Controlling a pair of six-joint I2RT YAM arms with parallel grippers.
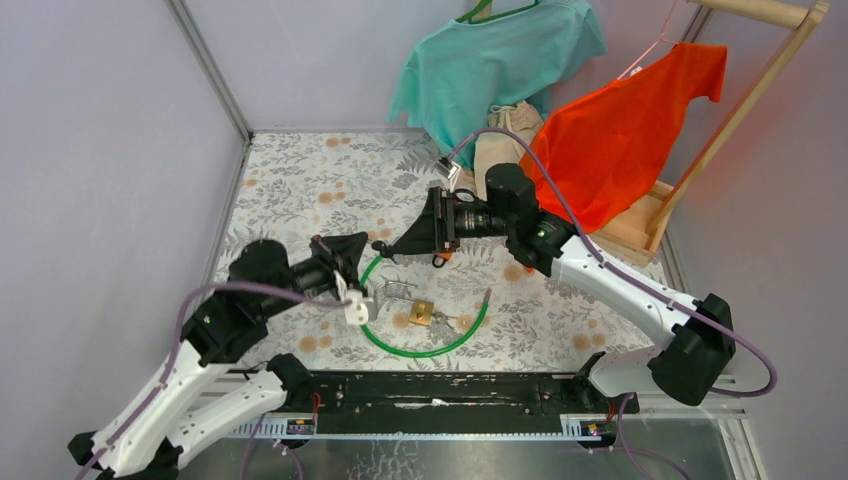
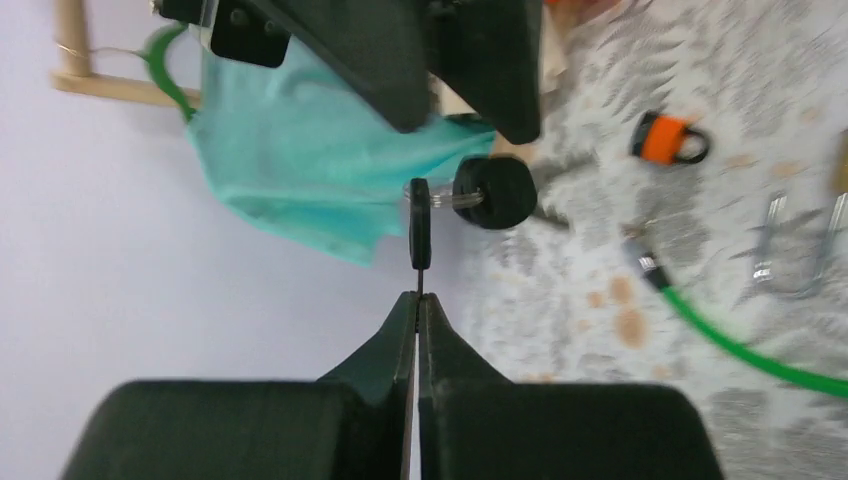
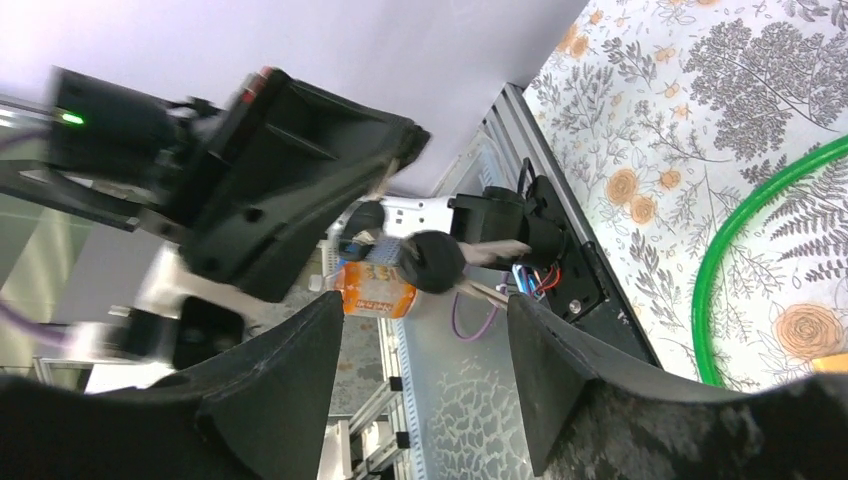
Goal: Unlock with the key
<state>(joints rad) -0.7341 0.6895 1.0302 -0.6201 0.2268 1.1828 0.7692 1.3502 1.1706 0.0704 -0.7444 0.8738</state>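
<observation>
My left gripper [image 1: 360, 250] [image 2: 418, 300] is shut on the thin blade of a black-headed key [image 2: 420, 225], held up above the table. A second black-headed key [image 2: 495, 192] [image 3: 437, 262] hangs from the same bunch [image 1: 380, 247]. My right gripper [image 1: 405, 240] [image 3: 425, 305] is open, and its fingers [image 2: 400, 60] sit on either side of the bunch without touching it. A brass padlock [image 1: 421, 312] lies on the table inside a green cable loop [image 1: 470, 335]. A silver U-shackle [image 1: 397, 292] [image 2: 800, 245] lies beside the padlock.
A small orange padlock [image 1: 440, 258] [image 2: 668, 138] lies under my right gripper. A white camera mount sits on my left wrist. A teal shirt [image 1: 495, 60] and an orange shirt [image 1: 630, 130] hang on a wooden rack [image 1: 740, 110] at the back right.
</observation>
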